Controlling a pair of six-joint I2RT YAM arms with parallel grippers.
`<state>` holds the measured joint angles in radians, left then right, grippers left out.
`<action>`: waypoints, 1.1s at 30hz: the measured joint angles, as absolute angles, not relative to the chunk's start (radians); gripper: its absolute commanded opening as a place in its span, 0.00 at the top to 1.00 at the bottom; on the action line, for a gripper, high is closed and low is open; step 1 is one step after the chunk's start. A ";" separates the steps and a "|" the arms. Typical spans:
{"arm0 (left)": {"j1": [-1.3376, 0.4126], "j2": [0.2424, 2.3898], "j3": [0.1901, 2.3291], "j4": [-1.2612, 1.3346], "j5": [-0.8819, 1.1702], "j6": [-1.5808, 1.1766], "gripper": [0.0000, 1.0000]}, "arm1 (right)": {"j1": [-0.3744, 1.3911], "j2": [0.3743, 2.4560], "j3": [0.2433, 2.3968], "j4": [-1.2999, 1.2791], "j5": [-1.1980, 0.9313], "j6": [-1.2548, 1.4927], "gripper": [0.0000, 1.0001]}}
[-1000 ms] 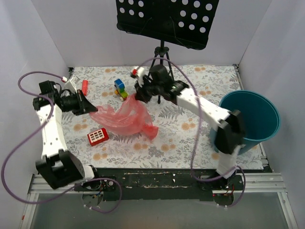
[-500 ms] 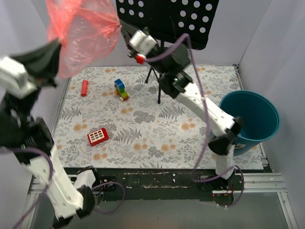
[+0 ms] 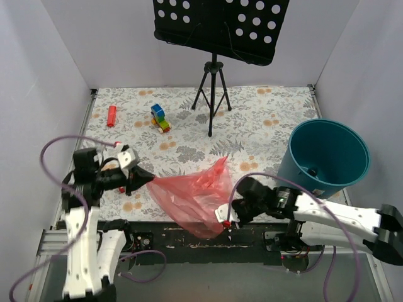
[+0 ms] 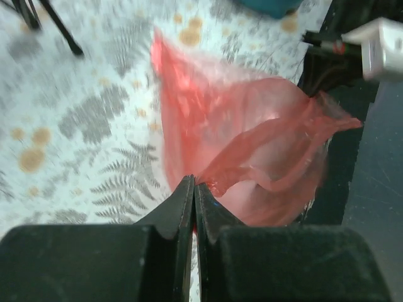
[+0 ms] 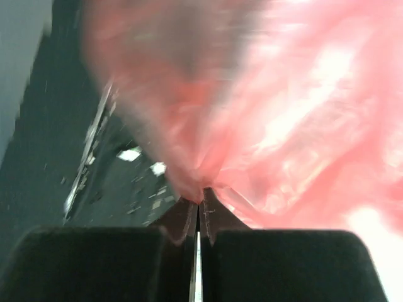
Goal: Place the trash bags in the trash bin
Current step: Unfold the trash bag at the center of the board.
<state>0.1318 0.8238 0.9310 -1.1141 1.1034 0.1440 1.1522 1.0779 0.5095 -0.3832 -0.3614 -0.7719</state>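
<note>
Now the thin translucent red-pink plastic trash bag (image 3: 192, 198) hangs crinkled and pulled taut between both arms, over the near edge of the floral-patterned table (image 3: 264, 126), well apart from the round teal-blue plastic trash bin (image 3: 293, 167) (at the right side). The left gripper (image 3: 143, 178) is clamped tight on one corner. The right gripper (image 3: 228, 217) is clenched on the opposite lower edge. Both arms reach inward, facing each other, the right one lower.

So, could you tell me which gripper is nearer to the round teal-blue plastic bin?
Right. The right gripper sits just left of the bin; the left gripper is much farther left, beyond the translucent red-pink plastic bag they both grip.
</note>
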 measured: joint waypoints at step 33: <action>0.132 1.408 2.111 -0.716 0.043 -0.677 1.00 | 0.929 2.191 2.370 0.027 0.054 -0.852 0.99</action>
<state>0.1322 1.4082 2.1105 -0.7158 0.0433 -0.6769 0.9295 2.1910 2.3703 0.0273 0.0544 -0.8524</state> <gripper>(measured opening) 0.006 0.020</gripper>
